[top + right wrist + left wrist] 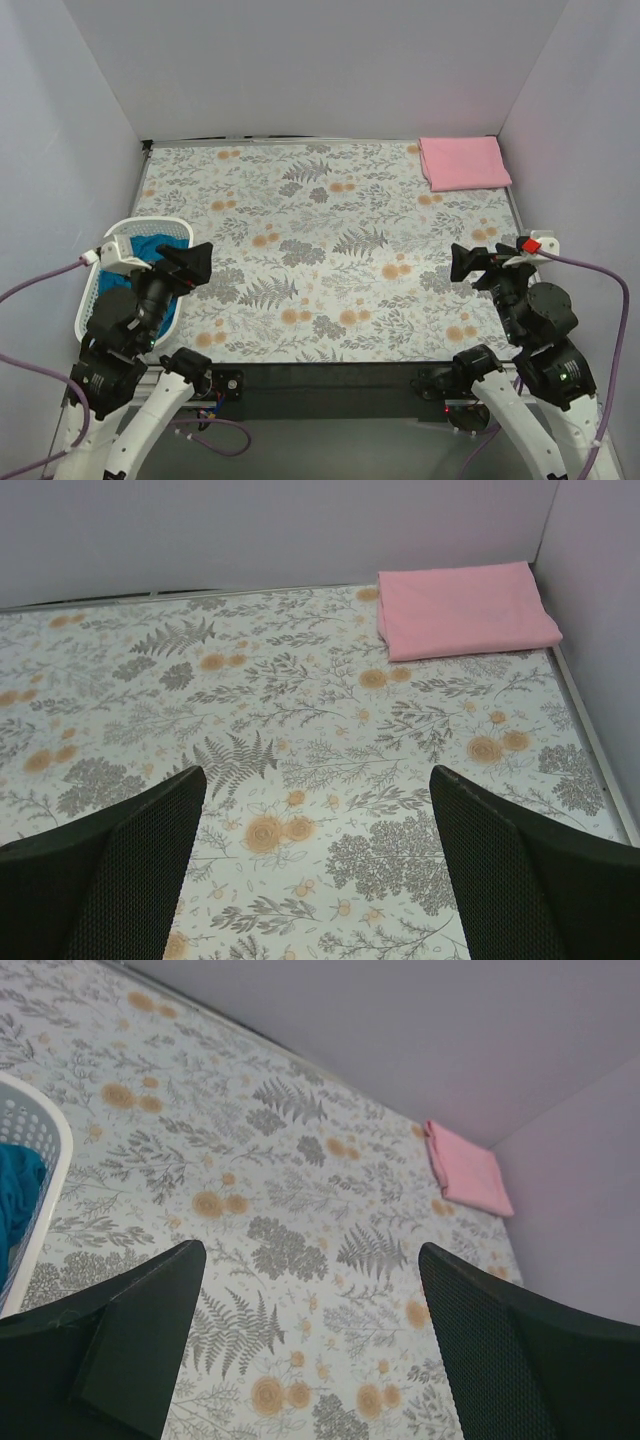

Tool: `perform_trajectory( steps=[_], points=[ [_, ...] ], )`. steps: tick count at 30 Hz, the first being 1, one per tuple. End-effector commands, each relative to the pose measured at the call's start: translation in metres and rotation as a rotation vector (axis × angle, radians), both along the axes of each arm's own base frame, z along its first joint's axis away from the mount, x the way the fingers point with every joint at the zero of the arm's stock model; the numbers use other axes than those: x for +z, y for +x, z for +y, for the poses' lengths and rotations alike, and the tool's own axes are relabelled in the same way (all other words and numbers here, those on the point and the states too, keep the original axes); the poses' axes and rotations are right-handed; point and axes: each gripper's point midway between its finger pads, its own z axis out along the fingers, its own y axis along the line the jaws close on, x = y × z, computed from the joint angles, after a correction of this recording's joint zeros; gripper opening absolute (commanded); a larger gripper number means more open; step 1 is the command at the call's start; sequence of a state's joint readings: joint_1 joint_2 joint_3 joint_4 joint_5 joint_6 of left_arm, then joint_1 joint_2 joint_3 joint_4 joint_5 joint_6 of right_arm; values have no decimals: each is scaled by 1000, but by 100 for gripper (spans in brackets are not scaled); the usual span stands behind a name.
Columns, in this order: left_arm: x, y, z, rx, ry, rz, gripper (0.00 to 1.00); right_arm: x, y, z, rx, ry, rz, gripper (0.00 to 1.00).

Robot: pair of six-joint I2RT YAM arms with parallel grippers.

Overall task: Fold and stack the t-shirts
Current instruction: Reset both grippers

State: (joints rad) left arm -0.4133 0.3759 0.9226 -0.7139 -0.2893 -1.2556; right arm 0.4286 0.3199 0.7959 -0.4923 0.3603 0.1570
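Note:
A light pink t-shirt (pixel 463 162) lies folded flat at the table's far right corner; it also shows in the left wrist view (pixel 468 1170) and the right wrist view (pixel 462 609). A teal-blue t-shirt (pixel 150 250) lies crumpled inside the white basket (pixel 130 229) at the left edge, partly hidden by my left arm; a bit shows in the left wrist view (pixel 15 1205). My left gripper (pixel 192 264) is open and empty beside the basket. My right gripper (pixel 465 262) is open and empty above the table's right side, well short of the pink shirt.
The table wears a floral cloth (pixel 320 240). Grey walls close in the back and both sides. The basket's rim (pixel 45 1150) stands at the left wrist view's left edge. A purple cable (pixel 600 270) trails from the right arm.

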Motion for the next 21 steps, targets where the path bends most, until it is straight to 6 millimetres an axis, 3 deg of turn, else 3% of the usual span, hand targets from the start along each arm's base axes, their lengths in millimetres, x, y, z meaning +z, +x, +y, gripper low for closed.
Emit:
perform_trajectory(
  steps=[1,7,21],
  points=[
    [-20,-10,15,70,-47,9,88,-2,-10,-5,-13,54,-57,98],
    [-14,-23,16,51,-123,-94,95,-5,-16,-12,-29,62,-104,98],
    [-38,-8,15,80,-109,-57,98,-26,-9,-10,-33,39,-69,98]
  ],
)
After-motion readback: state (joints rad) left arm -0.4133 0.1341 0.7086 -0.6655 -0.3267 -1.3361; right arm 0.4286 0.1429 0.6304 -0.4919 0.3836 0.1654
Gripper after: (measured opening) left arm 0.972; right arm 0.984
